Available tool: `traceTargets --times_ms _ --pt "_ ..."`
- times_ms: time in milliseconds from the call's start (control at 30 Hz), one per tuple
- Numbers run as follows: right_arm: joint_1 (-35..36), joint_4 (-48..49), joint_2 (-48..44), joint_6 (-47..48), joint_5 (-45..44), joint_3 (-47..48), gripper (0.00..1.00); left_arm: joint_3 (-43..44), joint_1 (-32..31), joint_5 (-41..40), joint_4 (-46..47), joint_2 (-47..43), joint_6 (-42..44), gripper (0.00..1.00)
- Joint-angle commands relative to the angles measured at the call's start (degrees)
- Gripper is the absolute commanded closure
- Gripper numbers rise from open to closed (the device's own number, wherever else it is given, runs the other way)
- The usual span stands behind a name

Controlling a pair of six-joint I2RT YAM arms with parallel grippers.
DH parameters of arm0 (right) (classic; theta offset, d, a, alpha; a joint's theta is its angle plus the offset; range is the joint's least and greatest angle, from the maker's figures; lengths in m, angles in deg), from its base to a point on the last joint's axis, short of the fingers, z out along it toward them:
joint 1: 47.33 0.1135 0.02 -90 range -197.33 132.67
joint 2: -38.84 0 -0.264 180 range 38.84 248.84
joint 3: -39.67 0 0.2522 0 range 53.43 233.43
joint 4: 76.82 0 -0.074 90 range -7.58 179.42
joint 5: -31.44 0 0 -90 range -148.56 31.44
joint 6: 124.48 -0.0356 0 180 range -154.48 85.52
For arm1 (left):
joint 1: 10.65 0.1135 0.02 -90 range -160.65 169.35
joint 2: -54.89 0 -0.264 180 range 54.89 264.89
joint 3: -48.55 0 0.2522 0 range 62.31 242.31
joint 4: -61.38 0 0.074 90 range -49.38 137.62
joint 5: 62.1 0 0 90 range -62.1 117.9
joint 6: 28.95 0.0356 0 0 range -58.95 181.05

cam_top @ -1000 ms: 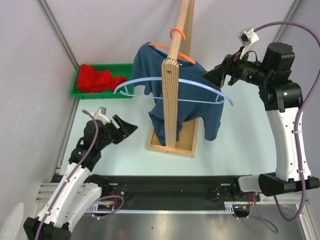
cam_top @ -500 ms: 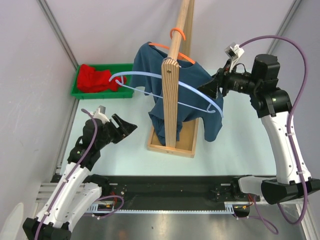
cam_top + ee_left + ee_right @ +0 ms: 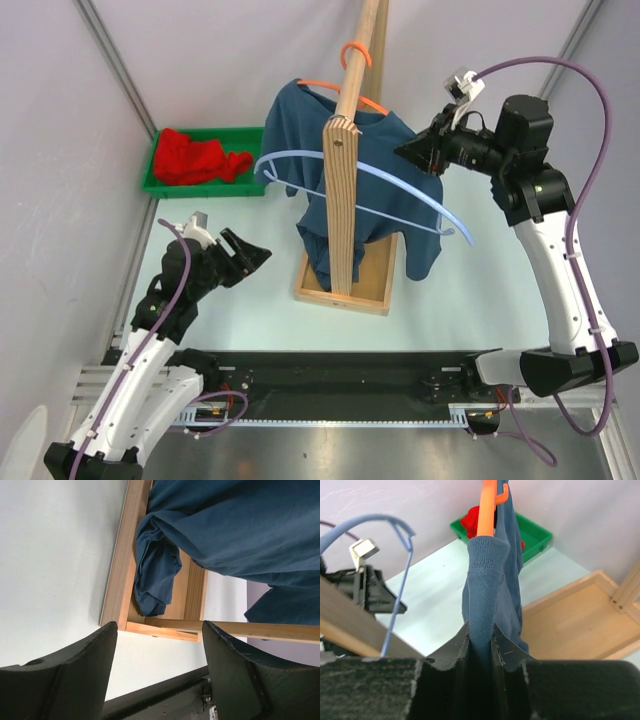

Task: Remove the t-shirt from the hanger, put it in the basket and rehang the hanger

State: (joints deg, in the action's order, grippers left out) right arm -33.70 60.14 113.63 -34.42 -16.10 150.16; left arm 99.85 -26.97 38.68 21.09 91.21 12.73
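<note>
A dark blue t-shirt [image 3: 300, 130] hangs on an orange hanger [image 3: 316, 91], which is hooked over a slanted wooden rail [image 3: 356, 75]. My right gripper [image 3: 412, 155] is at the shirt's right shoulder. In the right wrist view its jaws [image 3: 481, 637] are shut on a fold of the t-shirt [image 3: 482, 580], just below the orange hanger [image 3: 486, 510]. My left gripper [image 3: 255, 258] hovers low, left of the stand, open with nothing in it. In the left wrist view its black fingers [image 3: 75, 675] frame the t-shirt's hanging hem [image 3: 155, 575].
An empty light-blue hanger [image 3: 400, 185] hangs off the rail's near post [image 3: 340, 200], crossing in front of the shirt. The wooden base frame [image 3: 375, 295] lies on the table. A green bin [image 3: 160, 186] holding red cloth [image 3: 195, 160] sits at the back left.
My right gripper moved in and closed on the shirt's right shoulder. The light-blue hanger swung on the post. The left arm barely moved.
</note>
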Motion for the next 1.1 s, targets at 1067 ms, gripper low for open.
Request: traceTargets --times_ms 1067 --pt "1.4 15.9 -2.08 -7.61 -1.95 -17.26 1.0 4.73 18.51 31.31 17.81 15.96 -3.98 0.36"
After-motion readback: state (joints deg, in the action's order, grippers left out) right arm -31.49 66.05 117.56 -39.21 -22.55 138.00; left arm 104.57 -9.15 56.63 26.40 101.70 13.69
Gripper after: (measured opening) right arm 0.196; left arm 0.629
